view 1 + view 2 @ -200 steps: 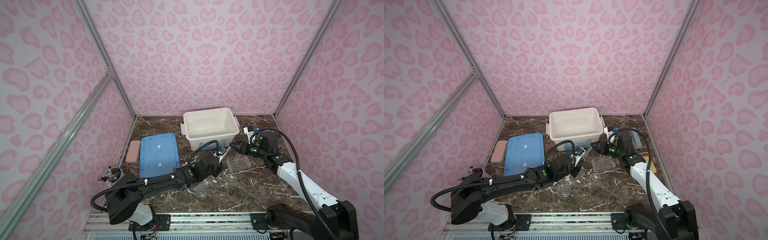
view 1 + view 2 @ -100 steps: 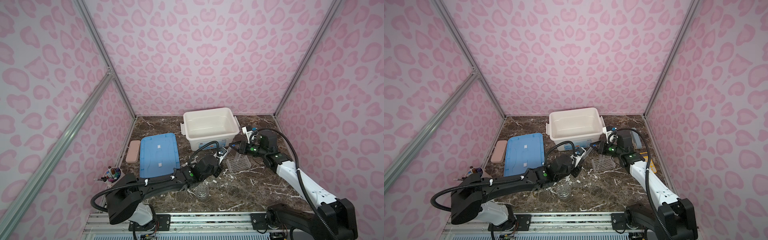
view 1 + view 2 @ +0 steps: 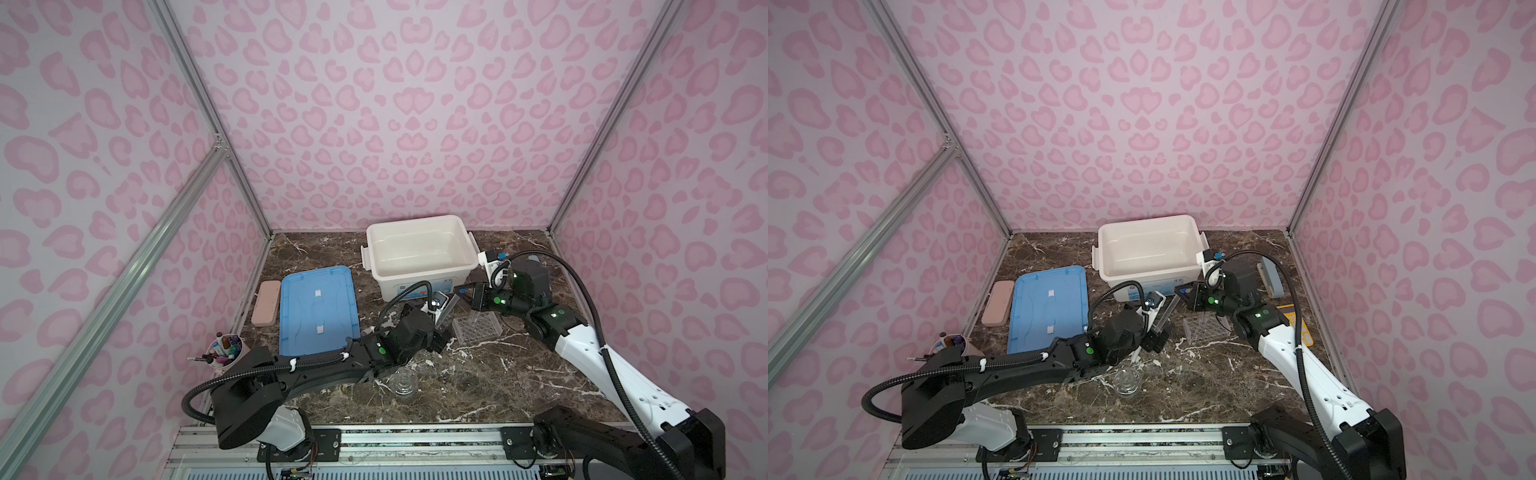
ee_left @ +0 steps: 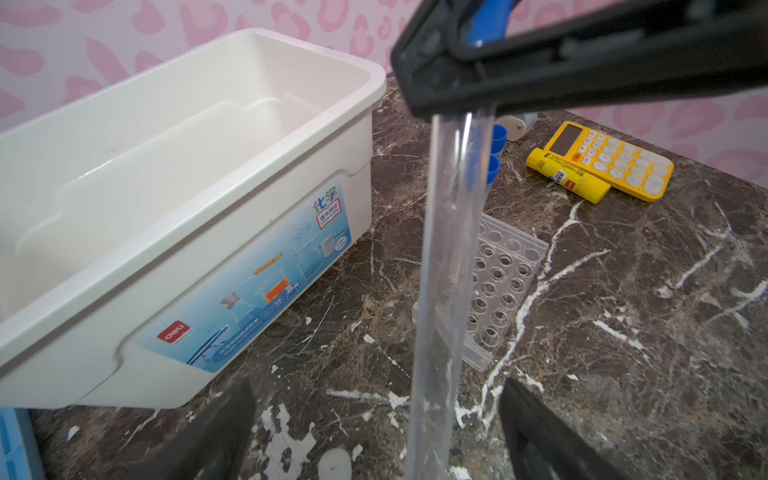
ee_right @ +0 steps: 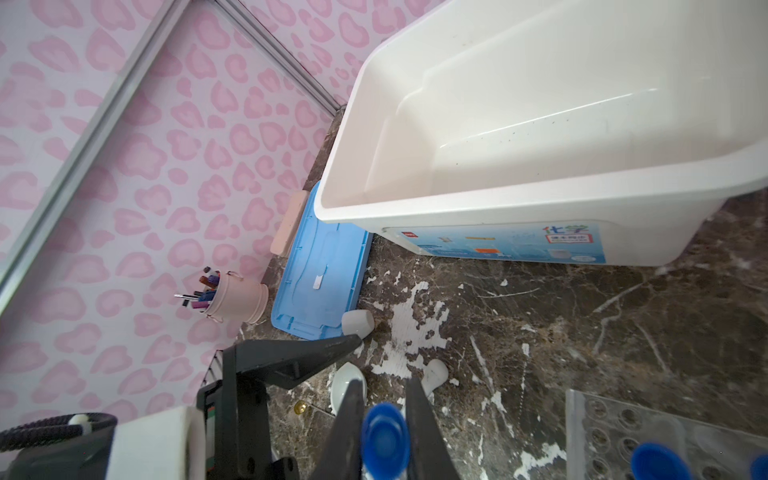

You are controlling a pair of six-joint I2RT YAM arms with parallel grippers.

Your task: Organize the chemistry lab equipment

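One blue-capped test tube [image 4: 444, 270] pinched near cap by right gripper [image 5: 384, 409]; left gripper [image 4: 376, 424] spread wide, clear of tube.

Black-and-white arms [image 3: 590, 353], green lights [image 3: 381, 351], looped black cables [image 3: 185, 405]

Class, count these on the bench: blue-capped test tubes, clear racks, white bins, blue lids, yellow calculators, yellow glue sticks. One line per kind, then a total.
Blue-capped test tubes: 3
Clear rack: 1
White bin: 1
Blue lid: 1
Yellow calculator: 1
Yellow glue stick: 1
Total: 8
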